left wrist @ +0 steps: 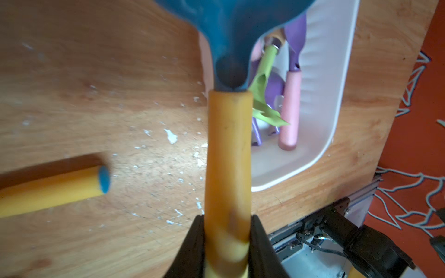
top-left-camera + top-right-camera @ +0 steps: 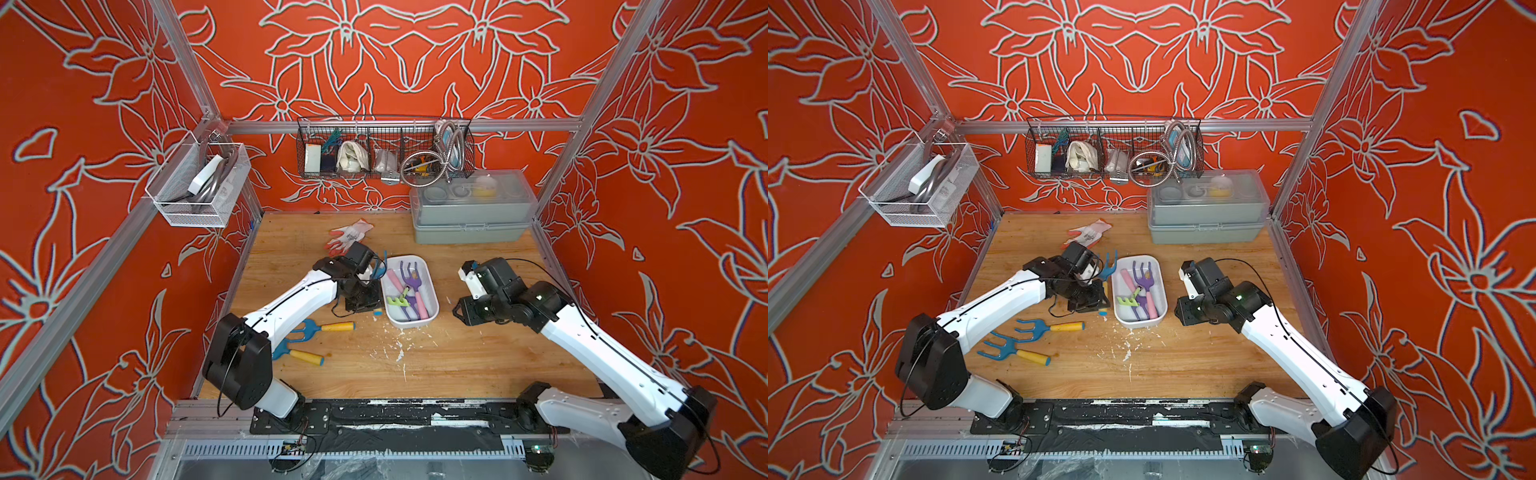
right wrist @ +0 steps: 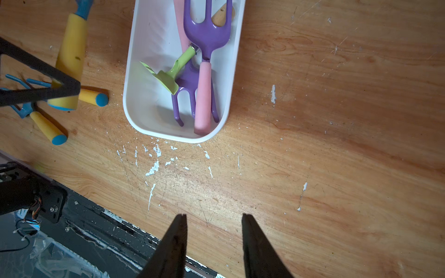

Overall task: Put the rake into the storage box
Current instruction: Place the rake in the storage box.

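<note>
Roughly centre on the scuffed wooden tabletop [image 2: 478,357]: shallow white plastic storage box [image 2: 433,291]. It holds two purple pink-handled forks [image 3: 207,36] and a small green tool [image 3: 168,77]. Left gripper [image 1: 227,223] jaws clamped on the yellow foam handle of the blue-headed rake [image 1: 228,144], held just beside the box's long side, outside it. Right gripper [image 3: 213,216] jaws apart, empty, over bare wood. Two more blue rakes [image 2: 1040,328] lie flat near the left arm.

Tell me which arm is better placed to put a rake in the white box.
Left: the left end effector grips a blue rake by the storage box; the right end effector is open and empty.
</note>
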`<state>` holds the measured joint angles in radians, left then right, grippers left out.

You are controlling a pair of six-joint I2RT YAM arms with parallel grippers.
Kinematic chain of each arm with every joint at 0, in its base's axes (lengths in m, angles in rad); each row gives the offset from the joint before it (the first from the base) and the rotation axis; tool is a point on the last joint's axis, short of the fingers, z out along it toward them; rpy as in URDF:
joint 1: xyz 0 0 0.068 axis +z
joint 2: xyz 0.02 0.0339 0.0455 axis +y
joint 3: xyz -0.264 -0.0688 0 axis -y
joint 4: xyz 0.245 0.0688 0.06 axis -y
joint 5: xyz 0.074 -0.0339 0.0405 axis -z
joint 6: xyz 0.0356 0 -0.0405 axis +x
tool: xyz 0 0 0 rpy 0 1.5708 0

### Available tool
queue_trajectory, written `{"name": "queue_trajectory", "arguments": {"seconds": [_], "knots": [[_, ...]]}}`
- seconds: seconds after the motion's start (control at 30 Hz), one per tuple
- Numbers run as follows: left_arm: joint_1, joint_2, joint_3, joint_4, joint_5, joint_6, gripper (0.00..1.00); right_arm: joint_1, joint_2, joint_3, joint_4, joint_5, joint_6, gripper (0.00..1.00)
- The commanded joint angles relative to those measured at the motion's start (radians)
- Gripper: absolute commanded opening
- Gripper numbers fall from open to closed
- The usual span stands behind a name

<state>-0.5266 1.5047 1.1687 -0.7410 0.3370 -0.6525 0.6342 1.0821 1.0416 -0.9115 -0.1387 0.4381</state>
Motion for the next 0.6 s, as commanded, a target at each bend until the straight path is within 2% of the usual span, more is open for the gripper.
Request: {"name": "queue_trajectory", "arguments": {"seconds": [0.0,0.17,0.57], "knots": [[-0.075,-0.017,0.006,0.079,0.017,-0.114,0.03,-0.002,-0.032,-0.019,-0.039,0.022,0.016,0.39],[-0.149,0.05,0.055,0.129,0.02,-0.176,0.03,-0.002,-0.076,-0.028,-0.07,0.042,0.014,0.39],[-0.19,0.236,0.18,0.218,0.05,-0.269,0.06,-0.002,-0.135,-0.031,-0.131,0.067,0.003,0.4]]}}
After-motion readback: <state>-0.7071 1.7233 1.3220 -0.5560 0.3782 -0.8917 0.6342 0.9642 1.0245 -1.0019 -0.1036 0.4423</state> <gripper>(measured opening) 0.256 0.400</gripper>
